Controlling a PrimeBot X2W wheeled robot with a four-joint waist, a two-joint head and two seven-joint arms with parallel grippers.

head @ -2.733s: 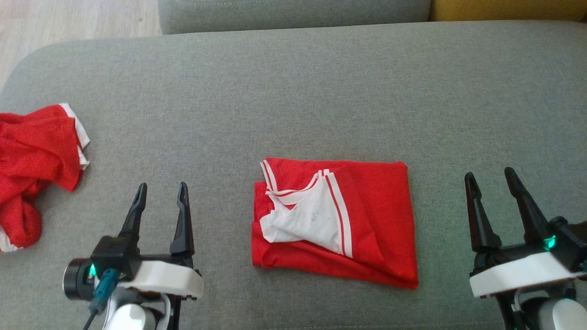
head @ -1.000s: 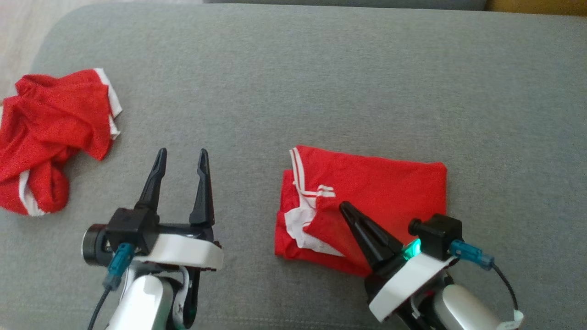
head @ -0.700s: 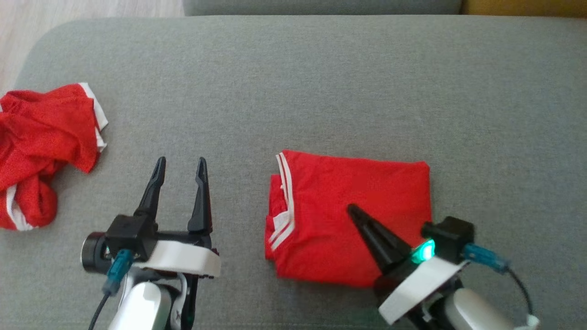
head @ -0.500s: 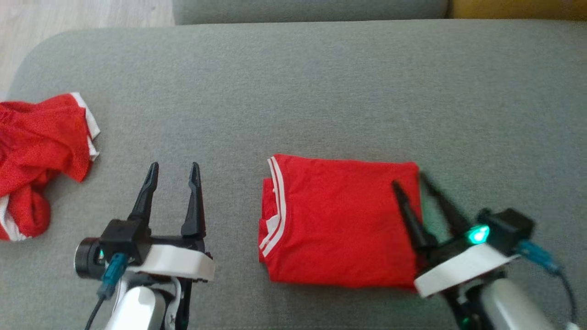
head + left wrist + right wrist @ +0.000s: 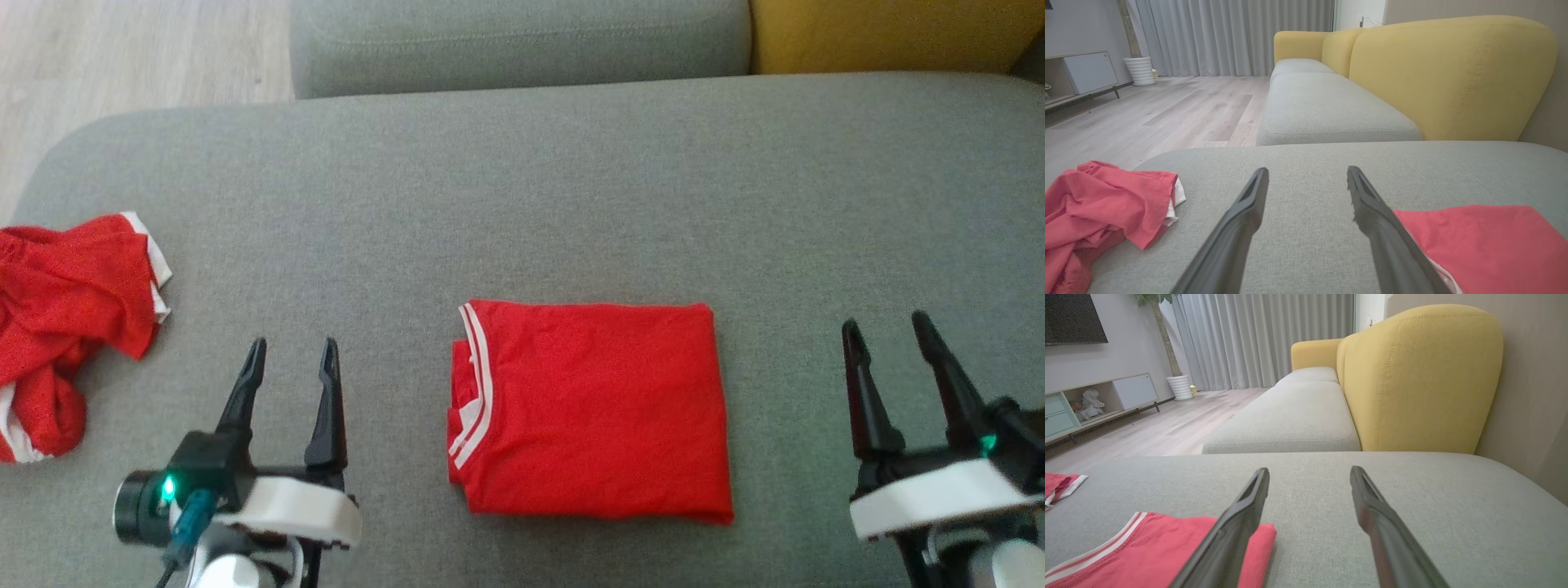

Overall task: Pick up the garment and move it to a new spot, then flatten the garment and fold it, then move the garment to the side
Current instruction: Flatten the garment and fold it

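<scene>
Nearest, at the left, the left hand (image 5: 293, 345) sits above the grey sofa seat (image 5: 522, 188), its jaws spread wide apart and clamped on no cloth. At the right, level with it, the right hand (image 5: 886, 322) is the same: jaws wide apart, over bare grey fabric.

Between the two hands, apart from both and about midway, lies the folded red garment (image 5: 596, 408). It rests flat on the seat as a neat rectangle, with a white double stripe running along its left edge. In the left wrist view it shows just to the right of that hand; in the right wrist view it lies to the left, partly behind that hand's left finger.

A little farther back, at the left edge of the seat and well apart from the folded piece, a crumpled red garment (image 5: 65, 302) with white trim lies in a heap.

Beyond the seat's far edge stands a second grey cushion (image 5: 514, 41), with a yellow backrest (image 5: 882, 33) to its right and pale wooden floor (image 5: 122, 57) to its left. Farthest off, the right wrist view shows grey curtains (image 5: 1265, 339), a white plant pot (image 5: 1180, 387) and a low cabinet (image 5: 1094, 400) along the left wall.
</scene>
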